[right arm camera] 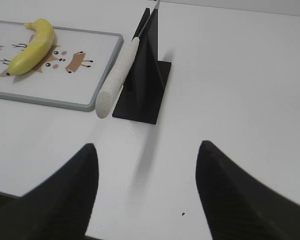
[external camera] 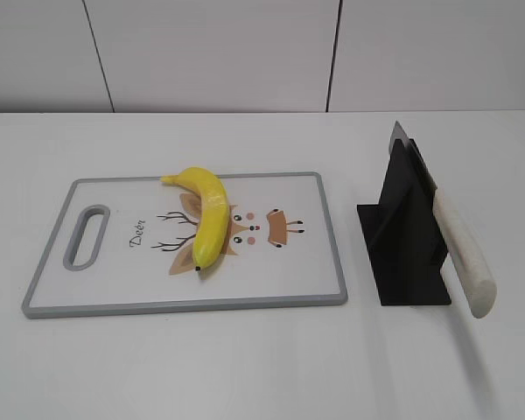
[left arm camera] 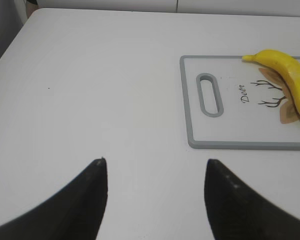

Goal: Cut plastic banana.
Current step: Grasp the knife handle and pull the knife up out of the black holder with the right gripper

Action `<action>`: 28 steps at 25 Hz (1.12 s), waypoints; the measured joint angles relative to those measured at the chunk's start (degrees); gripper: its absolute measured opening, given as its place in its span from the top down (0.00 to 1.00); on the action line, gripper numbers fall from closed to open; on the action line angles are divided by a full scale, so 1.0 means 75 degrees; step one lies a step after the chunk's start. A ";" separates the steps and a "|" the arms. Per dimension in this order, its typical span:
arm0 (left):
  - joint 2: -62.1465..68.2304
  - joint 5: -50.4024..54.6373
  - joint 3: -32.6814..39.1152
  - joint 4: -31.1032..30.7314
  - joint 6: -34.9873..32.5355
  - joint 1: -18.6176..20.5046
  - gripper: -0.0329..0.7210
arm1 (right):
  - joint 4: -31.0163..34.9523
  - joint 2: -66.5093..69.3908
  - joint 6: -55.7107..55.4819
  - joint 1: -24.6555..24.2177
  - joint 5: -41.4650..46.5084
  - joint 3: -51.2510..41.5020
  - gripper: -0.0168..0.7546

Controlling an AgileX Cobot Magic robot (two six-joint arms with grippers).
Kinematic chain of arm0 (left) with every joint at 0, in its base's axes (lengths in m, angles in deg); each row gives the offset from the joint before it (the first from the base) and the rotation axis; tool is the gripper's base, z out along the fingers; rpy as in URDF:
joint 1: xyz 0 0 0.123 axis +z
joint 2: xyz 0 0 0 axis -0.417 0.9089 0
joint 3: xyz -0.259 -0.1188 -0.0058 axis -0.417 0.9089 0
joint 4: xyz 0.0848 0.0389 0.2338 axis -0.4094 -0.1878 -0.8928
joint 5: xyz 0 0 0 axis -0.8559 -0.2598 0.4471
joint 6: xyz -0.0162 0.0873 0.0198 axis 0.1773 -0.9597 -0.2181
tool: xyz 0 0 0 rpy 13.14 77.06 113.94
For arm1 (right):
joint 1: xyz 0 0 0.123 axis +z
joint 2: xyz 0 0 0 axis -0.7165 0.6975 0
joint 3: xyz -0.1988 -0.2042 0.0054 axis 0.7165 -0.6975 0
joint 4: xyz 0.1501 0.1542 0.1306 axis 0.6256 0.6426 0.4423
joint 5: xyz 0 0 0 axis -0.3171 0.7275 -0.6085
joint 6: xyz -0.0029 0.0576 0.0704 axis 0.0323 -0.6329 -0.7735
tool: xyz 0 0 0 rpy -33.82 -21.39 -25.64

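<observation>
The yellow plastic banana [external camera: 206,218] lies on a white cutting board with a grey rim [external camera: 184,304], stem to the back. It also shows in the left wrist view [left arm camera: 289,75] and the right wrist view [right arm camera: 34,44]. A knife with a cream handle [external camera: 462,254] leans in a black stand [external camera: 404,236] right of the board; it shows in the right wrist view too [right arm camera: 117,77]. My left gripper [left arm camera: 155,162] is open and empty over bare table left of the board. My right gripper [right arm camera: 147,146] is open and empty in front of the stand. Neither gripper shows in the exterior view.
The board has a grey handle slot [external camera: 87,236] at its left end and a deer print under the banana. The white table [external camera: 245,367] ends at a white panelled wall [external camera: 245,52] behind.
</observation>
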 joint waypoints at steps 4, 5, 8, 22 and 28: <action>0.0000 0.0000 0.0000 0.0000 0.0000 0.0000 0.19 | 0.0000 0.0000 0.0000 0.0000 0.0000 0.0000 0.36; 0.0000 0.0000 0.0000 0.0000 0.0000 0.0000 0.19 | 0.0000 0.0000 0.0000 0.0000 0.0000 0.0000 0.36; 0.0000 0.0000 0.0000 0.0000 0.0000 0.0000 0.19 | 0.0000 0.0000 0.0000 0.0000 0.0000 0.0000 0.36; 0.0000 0.0000 0.0000 -0.0004 0.0000 0.0000 0.19 | 0.0000 0.0000 0.0007 0.0000 0.0000 0.0000 0.36; 0.0000 0.0000 0.0000 0.0002 0.0000 0.0000 0.19 | 0.0000 0.0000 0.0007 0.0000 0.0000 0.0000 0.36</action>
